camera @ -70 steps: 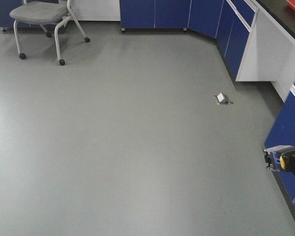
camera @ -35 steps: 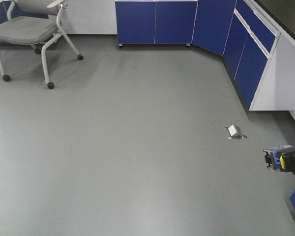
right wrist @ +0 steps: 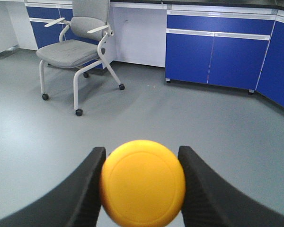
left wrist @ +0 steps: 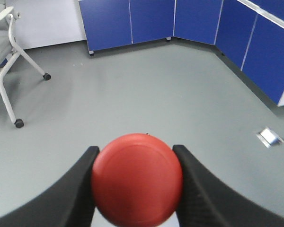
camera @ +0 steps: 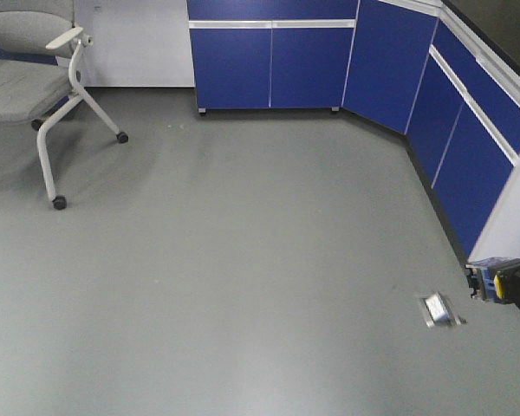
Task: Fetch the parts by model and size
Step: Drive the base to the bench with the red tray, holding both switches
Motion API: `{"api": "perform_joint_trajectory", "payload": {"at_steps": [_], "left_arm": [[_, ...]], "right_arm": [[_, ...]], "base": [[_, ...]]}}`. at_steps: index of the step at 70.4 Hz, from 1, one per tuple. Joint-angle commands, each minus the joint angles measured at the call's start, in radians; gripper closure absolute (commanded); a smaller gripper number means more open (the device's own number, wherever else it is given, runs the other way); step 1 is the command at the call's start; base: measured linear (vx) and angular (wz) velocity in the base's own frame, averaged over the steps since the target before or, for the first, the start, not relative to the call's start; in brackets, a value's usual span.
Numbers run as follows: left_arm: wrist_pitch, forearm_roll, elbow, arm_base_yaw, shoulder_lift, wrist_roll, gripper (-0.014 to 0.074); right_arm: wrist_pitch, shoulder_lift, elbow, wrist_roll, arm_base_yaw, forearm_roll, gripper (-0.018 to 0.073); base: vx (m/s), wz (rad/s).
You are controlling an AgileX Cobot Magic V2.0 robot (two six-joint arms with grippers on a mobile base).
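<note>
As each cap faces its wrist camera, left hand (left wrist: pixel 135 153) grips red switch (left wrist: pixel 137 182), right hand (right wrist: pixel 142 152) yellow switch (right wrist: pixel 142 183).

Smooth plastic red cap (left wrist: pixel 137 179), yellow cap (right wrist: pixel 142 182); matt grey floor (camera: pixel 243 260).

You have a small silver metal floor box (camera: pixel 439 309) set into the smooth grey floor (camera: pixel 243 260). Well to its left and further back stands a grey padded chair on castors (camera: pixel 22 87). Blue-fronted cabinets (camera: pixel 269 65) line the walls behind the box and to its right.
</note>
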Motion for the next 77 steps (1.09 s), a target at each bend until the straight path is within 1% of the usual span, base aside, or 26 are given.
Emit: {"api": "perform_joint_trajectory", "payload": {"at_steps": [1, 30, 58, 77], "left_arm": [[-0.074, -0.004, -0.029, -0.003, 0.009, -0.005, 0.0603], [-0.074, -0.004, -0.029, -0.003, 0.009, -0.005, 0.0603], [-0.074, -0.004, -0.029, -0.003, 0.009, -0.005, 0.0603], [-0.074, -0.004, -0.029, -0.003, 0.009, -0.005, 0.0603]], "right_arm": [[-0.08, 0.01, -0.03, -0.005, -0.003, -0.009, 0.0569], [-0.08, 0.01, -0.03, -0.005, -0.003, -0.009, 0.0569], [-0.078, 0.01, -0.03, -0.005, -0.003, -0.009, 0.0569], [-0.079, 0.01, -0.03, -0.005, -0.003, -0.01, 0.0569]], "base": [[0.66, 0.04], [0.62, 0.01], [0.54, -0.03], [0.45, -0.22]]}}
